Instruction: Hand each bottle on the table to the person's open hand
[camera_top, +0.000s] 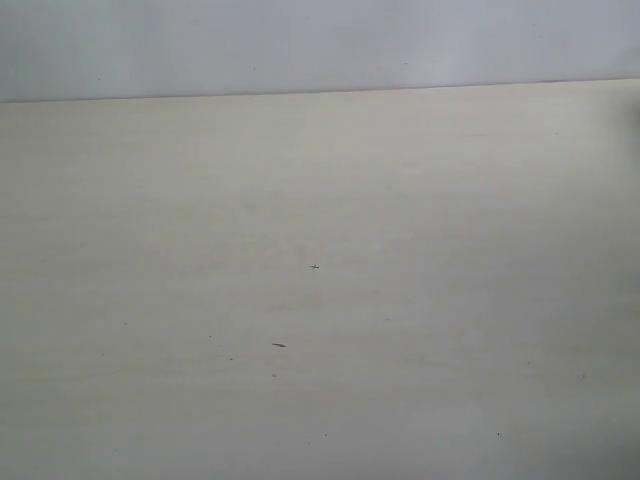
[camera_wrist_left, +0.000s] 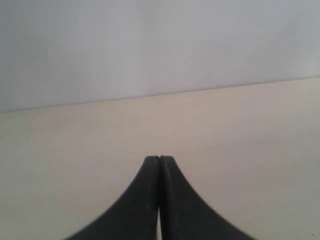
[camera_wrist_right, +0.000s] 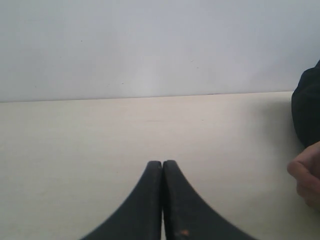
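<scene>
A: Any bottle in sight on the table (camera_top: 320, 300)?

B: None, in any of the three views. Either handed over already or lying outside the frames; cannot tell which.

A: And the left gripper (camera_wrist_left: 159, 161)?

B: Fingertips pressed flat together, nothing pinched between. Hanging well above the pale surface, aimed toward the far edge and the wall (camera_wrist_left: 150, 45).

A: Same for the right gripper (camera_wrist_right: 162, 165)?

B: Same: tips tight against each other, holding nothing. Probably parked that way for want of anything within reach to grasp.

A: Then the person's hand (camera_wrist_right: 306, 180)?

B: Caught only by the right wrist view, cut off by the frame. Fingers curled rather than spread flat, black sleeve (camera_wrist_right: 306, 107) beside it. Off to one side of the right gripper, well apart from it. Touching the table or just over it, impossible to say.

A: Room for moving?

B: Plenty, by the look of it. Wide flat surface ahead of both grippers, no obstacle before the far edge. Worth minding only that hand on the right arm's side, and the back edge close under the wall.
</scene>
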